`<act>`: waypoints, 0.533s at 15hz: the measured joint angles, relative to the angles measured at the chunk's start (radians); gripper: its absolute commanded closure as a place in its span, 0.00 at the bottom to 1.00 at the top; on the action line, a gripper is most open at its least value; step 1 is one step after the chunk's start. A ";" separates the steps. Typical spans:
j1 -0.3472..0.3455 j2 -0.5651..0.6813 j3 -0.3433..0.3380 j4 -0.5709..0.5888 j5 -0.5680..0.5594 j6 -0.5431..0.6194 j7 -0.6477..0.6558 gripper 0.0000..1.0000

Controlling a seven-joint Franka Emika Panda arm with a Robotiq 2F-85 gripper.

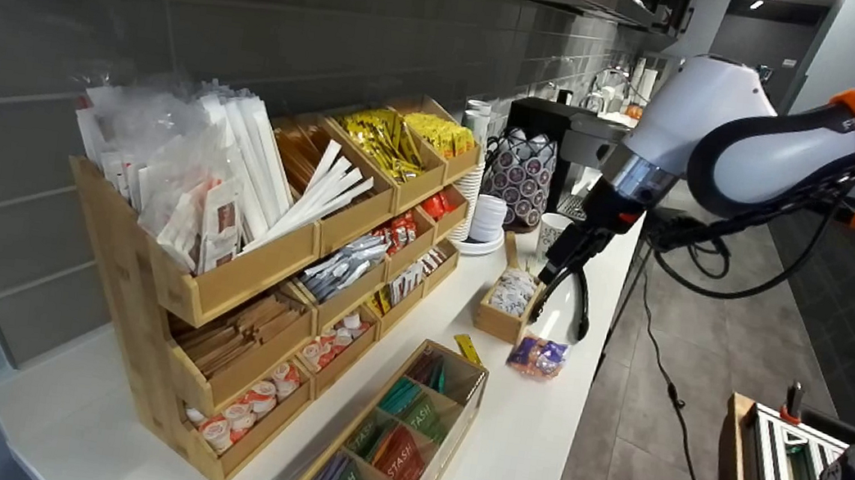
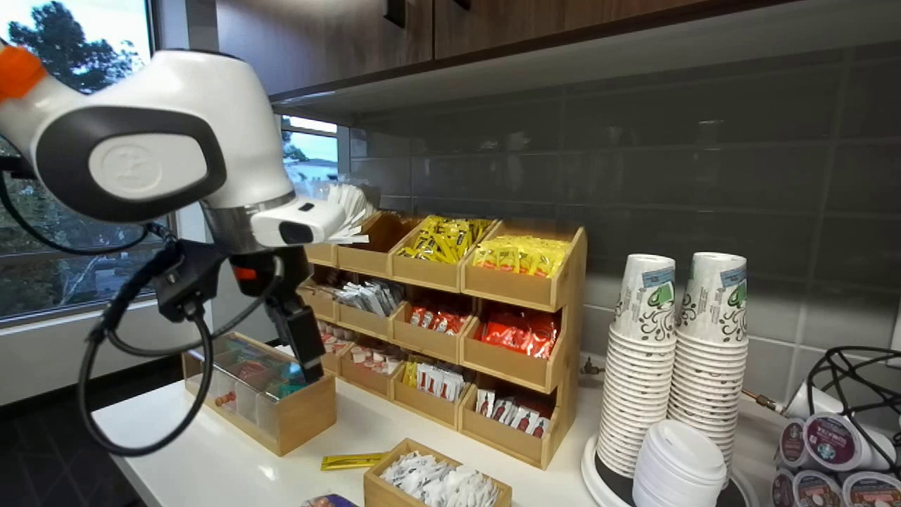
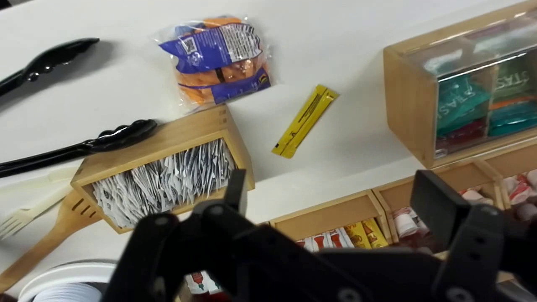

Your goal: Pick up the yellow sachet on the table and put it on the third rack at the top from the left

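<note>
Just in front of the wooden organiser (image 1: 138,334), on a white countertop (image 1: 519,425), one yellow sachet (image 3: 305,121) is lying flat, apart from its neighbours; the organiser is rising in three tiers, each offering four sections; along its top tier, two side-by-side sections are holding yellow packets (image 2: 524,253), the left one of this pair being the third rack (image 2: 426,273) from the left; out in front of the organiser, one black gripper (image 3: 333,188) is hovering above the countertop, hanging from one white robot arm (image 1: 711,96); its two fingers (image 3: 438,205) are standing wide apart, away from the sachet. Before the organiser's left half, one clear-lidded box (image 2: 306,415) is holding coloured packets (image 1: 400,451), some reading STASH; before the organiser's right end, one small wooden box (image 3: 191,131) is holding white packets (image 3: 168,180), too many to count; farther out from the organiser, one clear bag (image 3: 218,63) with purple labelling and orange contents is lying, and one pair of black tongs (image 3: 121,140) is resting with its two arms spread; past the organiser's right end, two stacks of paper cups (image 2: 633,373) are standing with one stack of white lids (image 2: 679,461), one slotted wooden utensil (image 3: 42,251) is lying, and one coffee machine (image 1: 551,116) is standing farther off.
</note>
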 measured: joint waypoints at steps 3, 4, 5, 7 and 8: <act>0.002 0.112 -0.016 -0.007 0.048 0.119 -0.015 0.00; 0.002 0.138 -0.016 -0.003 0.050 0.132 -0.015 0.00; 0.002 0.153 -0.016 0.001 0.052 0.135 -0.015 0.00; 0.002 0.159 -0.016 0.006 0.052 0.135 -0.015 0.00; 0.002 0.158 -0.016 0.007 0.053 0.135 -0.015 0.00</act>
